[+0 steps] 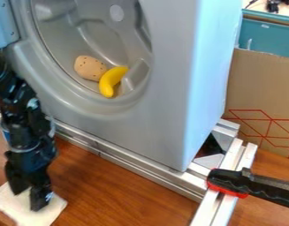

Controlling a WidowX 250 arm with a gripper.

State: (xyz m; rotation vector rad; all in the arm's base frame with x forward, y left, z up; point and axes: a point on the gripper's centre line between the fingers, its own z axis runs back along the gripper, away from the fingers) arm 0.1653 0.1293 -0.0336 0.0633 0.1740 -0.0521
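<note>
A pale cloth (17,212) lies on the wooden table (134,190) right at the tips of the black claw (27,200), whose two fingers stand somewhat apart. Up and to the right of the claw, a yellow banana (112,80) touches a brown potato (89,68) inside the grey drum (105,33), and farther right a black-and-red clamp (228,182) sits on the metal frame (134,162).

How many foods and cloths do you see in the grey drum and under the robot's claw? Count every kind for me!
Yellow banana: 1, in the drum
Tan potato-like food: 1, beside it
Pale cloth: 1, under the claw
Total: 3
</note>
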